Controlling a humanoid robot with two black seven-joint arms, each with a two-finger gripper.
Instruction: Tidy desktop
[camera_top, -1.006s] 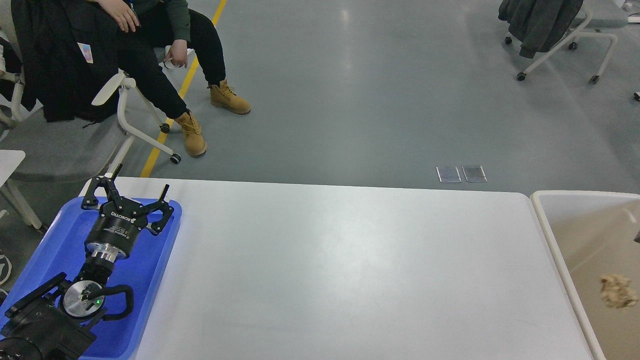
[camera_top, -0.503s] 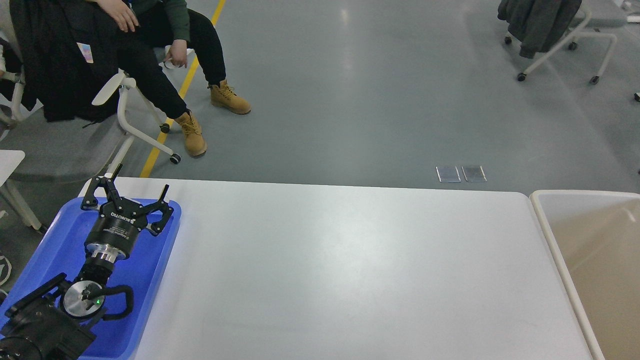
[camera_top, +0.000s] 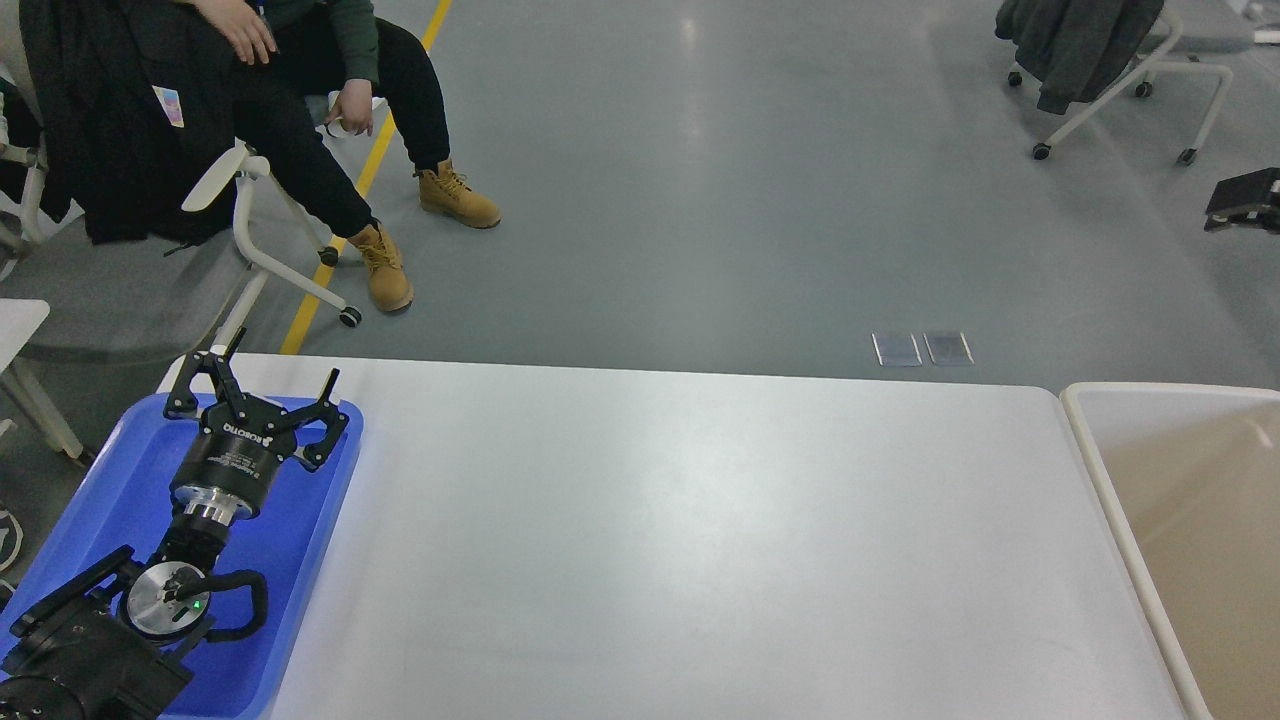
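The desktop (camera_top: 700, 540) is a wide white tabletop with rounded corners, and nothing lies on its bare surface. My left gripper (camera_top: 272, 385) is open and empty. It hovers over the far end of the blue tray (camera_top: 300, 560) at the table's left edge. A black part (camera_top: 1245, 198) pokes in at the right edge above the floor. It looks like the end of my right arm, and its fingers cannot be told apart.
A beige white-rimmed bin (camera_top: 1100, 470) stands against the table's right end; no contents show in it. A seated person (camera_top: 300, 100) and a white chair (camera_top: 250, 230) are beyond the far left corner. Another chair with a jacket (camera_top: 1080, 50) stands at the far right.
A crumpled brown wad seen in the bin a second ago has dropped out of sight. The black part at the right edge has come further into view. My left gripper has not moved.
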